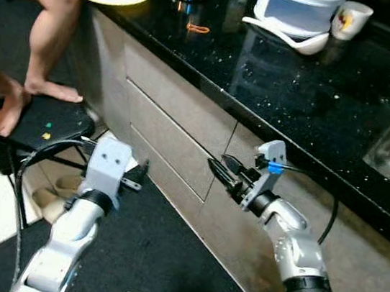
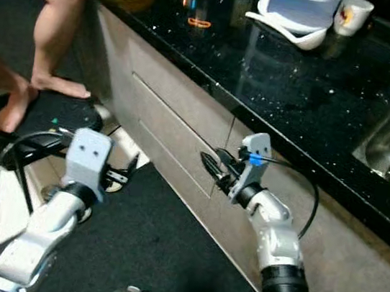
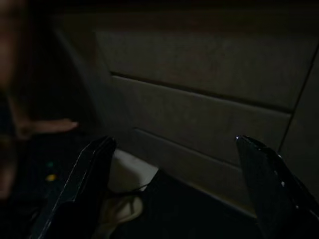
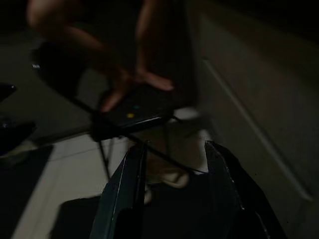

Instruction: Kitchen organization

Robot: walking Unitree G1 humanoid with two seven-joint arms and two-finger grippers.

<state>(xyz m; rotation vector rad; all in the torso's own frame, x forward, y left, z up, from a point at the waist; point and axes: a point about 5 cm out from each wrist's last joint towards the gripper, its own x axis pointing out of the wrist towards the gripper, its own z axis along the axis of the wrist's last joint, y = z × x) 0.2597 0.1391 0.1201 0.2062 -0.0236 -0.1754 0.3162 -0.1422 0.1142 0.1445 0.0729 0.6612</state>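
Both silver arms reach low over the dark floor mat (image 1: 165, 258), the right hand (image 1: 215, 168) with fingers slightly apart beside the grey drawer fronts (image 1: 176, 125) under the black bench (image 1: 311, 97), the left hand (image 1: 136, 179) spread wide, gripping nothing.

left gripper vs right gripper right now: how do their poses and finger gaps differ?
The left gripper sits low over the dark floor mat, away from the beige cabinet fronts; the right gripper is raised, right by the cabinet fronts under the black speckled countertop. In the wrist views the left gripper's fingers stand wide apart, the right's closer. Both hold nothing.
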